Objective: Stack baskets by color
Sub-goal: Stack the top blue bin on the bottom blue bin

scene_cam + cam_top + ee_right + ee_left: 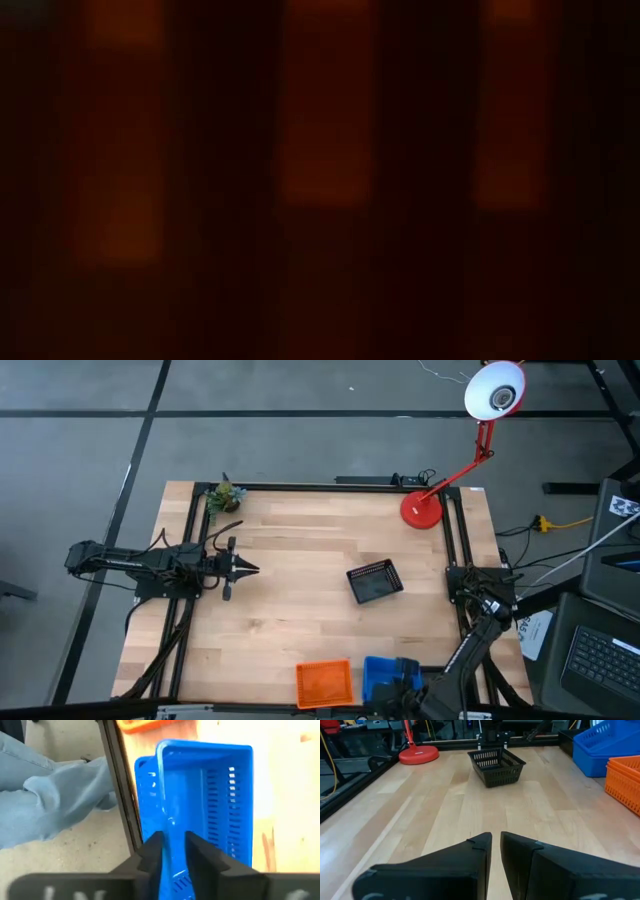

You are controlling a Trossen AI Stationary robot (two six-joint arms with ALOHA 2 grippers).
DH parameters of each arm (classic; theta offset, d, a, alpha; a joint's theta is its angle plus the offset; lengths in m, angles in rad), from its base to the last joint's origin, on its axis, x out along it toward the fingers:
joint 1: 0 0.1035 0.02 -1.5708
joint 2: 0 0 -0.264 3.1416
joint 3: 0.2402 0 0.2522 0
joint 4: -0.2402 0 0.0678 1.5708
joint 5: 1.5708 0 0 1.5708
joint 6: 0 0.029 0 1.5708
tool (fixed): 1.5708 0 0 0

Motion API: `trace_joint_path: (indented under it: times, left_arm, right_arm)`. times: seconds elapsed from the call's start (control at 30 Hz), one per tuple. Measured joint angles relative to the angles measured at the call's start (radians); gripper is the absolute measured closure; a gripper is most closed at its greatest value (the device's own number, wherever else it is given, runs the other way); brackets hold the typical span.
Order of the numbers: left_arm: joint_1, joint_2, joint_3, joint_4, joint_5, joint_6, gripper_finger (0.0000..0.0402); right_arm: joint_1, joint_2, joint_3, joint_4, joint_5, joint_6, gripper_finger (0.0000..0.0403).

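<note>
Near the table's front edge a blue basket [215, 795] sits askew inside another blue basket [146, 785], next to an orange basket [324, 683]. My right gripper [173, 845] points down over the blue pair [378, 672], open, one finger on each side of the upper basket's near wall. A black basket [375, 581] rests on its bottom at mid-table, right of centre. My left gripper [245, 568] hovers at the table's left, shut and empty, pointing level at the black basket [497, 766]. My right gripper comes from above with one finger inside the upper blue basket and one outside its near wall [172, 822]. Whether the fingers touch the wall, I cannot tell. The basket rests in the lower blue basket, tilted a little to one side.
A red desk lamp [422, 510] stands at the far right corner and a small plant [226, 495] at the far left corner. A person's legs [45, 795] are just beyond the table's front edge rail [117, 785]. Bare wood lies between my left gripper and the black basket.
</note>
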Motion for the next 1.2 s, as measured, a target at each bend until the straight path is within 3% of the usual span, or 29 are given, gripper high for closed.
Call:
trace_joint_path:
  times: [0.17, 0.3, 0.43, 0.83, 0.97, 1.2]
  left_arm:
    - [0.0, 0.0, 0.0, 0.0, 0.0, 0.0, 0.037]
    - [0.0, 0.0, 0.0, 0.0, 0.0, 0.0, 0.037]
    - [0.0, 0.0, 0.0, 0.0, 0.0, 0.0, 0.037]
    - [0.0, 0.0, 0.0, 0.0, 0.0, 0.0, 0.037]
    - [0.0, 0.0, 0.0, 0.0, 0.0, -0.001, 0.037]
    - [0.0, 0.0, 0.0, 0.0, 0.0, -0.001, 0.037]
  right_arm:
    - [-0.011, 0.0, 0.0, -0.001, 0.004, -0.005, 0.0262]
    - [-0.013, 0.0, 0.0, 0.067, -0.034, -0.077, 0.0243]
    - [-0.018, 0.0, 0.0, 0.142, -0.038, -0.181, 0.0246]
    - [-0.055, 0.0, 0.006, 0.069, -0.164, -0.183, 0.0283]
    - [-0.095, -0.002, 0.044, 0.04, -0.249, -0.181, 0.0289]
    - [-0.125, -0.002, 0.177, 0.035, -0.255, -0.194, 0.0291]
